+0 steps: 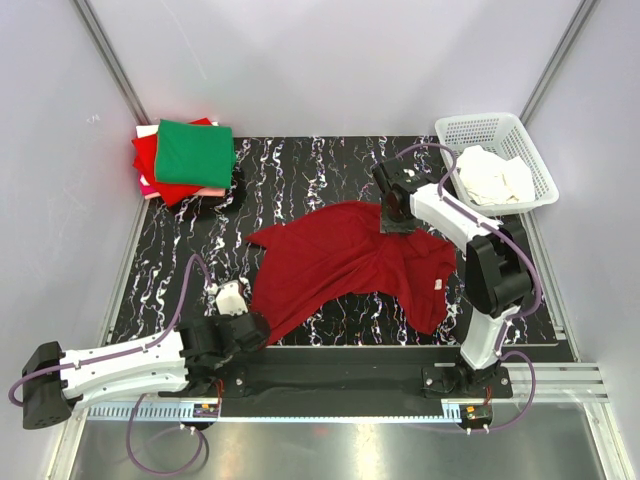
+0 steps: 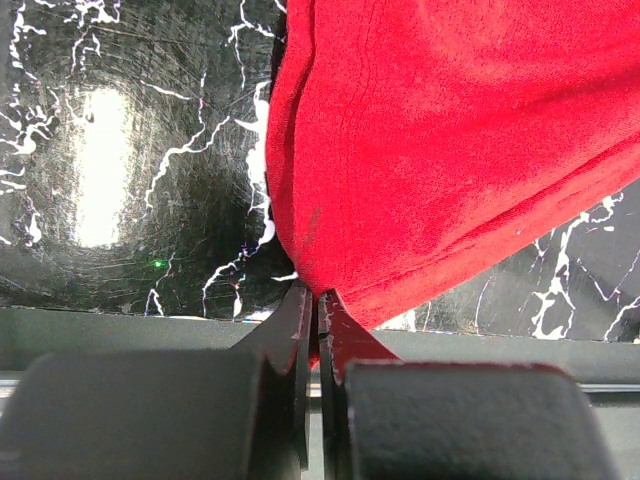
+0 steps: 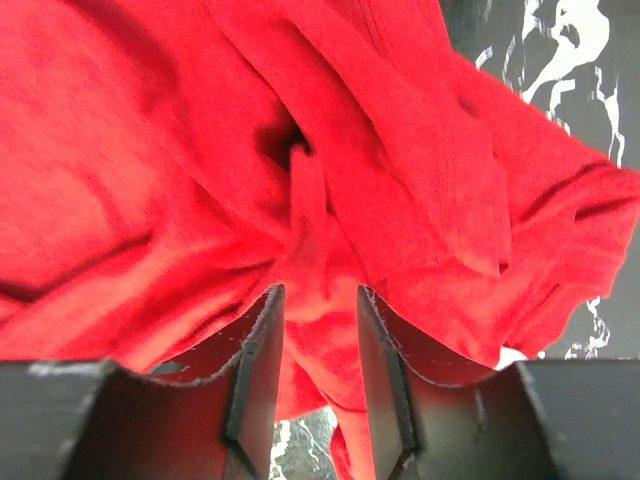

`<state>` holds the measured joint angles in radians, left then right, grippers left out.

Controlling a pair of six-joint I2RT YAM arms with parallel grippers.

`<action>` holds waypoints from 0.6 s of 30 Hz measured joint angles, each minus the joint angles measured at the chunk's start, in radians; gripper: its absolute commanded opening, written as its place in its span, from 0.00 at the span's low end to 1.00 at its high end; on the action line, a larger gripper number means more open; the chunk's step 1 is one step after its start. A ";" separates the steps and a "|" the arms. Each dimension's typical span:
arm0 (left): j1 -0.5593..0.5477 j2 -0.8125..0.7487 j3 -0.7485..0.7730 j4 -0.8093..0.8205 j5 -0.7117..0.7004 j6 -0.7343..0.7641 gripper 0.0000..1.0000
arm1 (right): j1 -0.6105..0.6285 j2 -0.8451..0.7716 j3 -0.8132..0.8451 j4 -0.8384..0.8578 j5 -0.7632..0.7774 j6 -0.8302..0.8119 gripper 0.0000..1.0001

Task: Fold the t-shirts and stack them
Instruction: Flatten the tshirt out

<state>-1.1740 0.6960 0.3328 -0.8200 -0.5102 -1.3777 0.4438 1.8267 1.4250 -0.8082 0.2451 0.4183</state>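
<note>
The dark red shirt (image 1: 340, 262) lies open and rumpled in the middle of the table (image 1: 300, 170), its body running from the near left to the far right, with one sleeve sticking out at the far left and another part hanging toward the near right. A small white tag (image 1: 437, 283) shows on that near-right part. The left gripper (image 1: 252, 330) sits low at the near-left corner of the shirt. In the left wrist view its jaws are almost fully closed, with only a thin slit between them, and they pinch the hem of the shirt (image 2: 450, 150) at the left gripper's (image 2: 318, 310) tips. The right gripper (image 1: 396, 214) is down on the far-right part of the shirt. In the right wrist view its jaws stand partly apart, straddling a bunched ridge of the shirt (image 3: 150, 180) that rises between the right gripper's (image 3: 315, 335) fingers. At the far left corner sits a pile of folded shirts: a green shirt (image 1: 195, 152) on top, a bright red shirt (image 1: 150, 165) under it, and a pink shirt (image 1: 212, 191) showing only as a thin edge. A white basket (image 1: 480, 125) stands at the far right corner, holding white cloths (image 1: 495, 178).
</note>
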 measured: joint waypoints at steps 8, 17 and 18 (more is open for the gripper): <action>-0.001 0.013 0.000 0.003 -0.001 0.000 0.00 | -0.026 0.084 0.113 -0.002 0.001 -0.026 0.41; -0.001 0.026 0.000 0.003 -0.004 0.000 0.00 | -0.052 0.128 0.128 -0.001 -0.001 -0.034 0.39; -0.001 0.026 0.000 0.003 -0.005 0.000 0.00 | -0.052 0.129 0.128 0.000 -0.002 -0.034 0.39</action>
<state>-1.1751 0.7219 0.3328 -0.8169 -0.5148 -1.3777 0.3916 1.9560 1.5532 -0.8082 0.2432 0.3847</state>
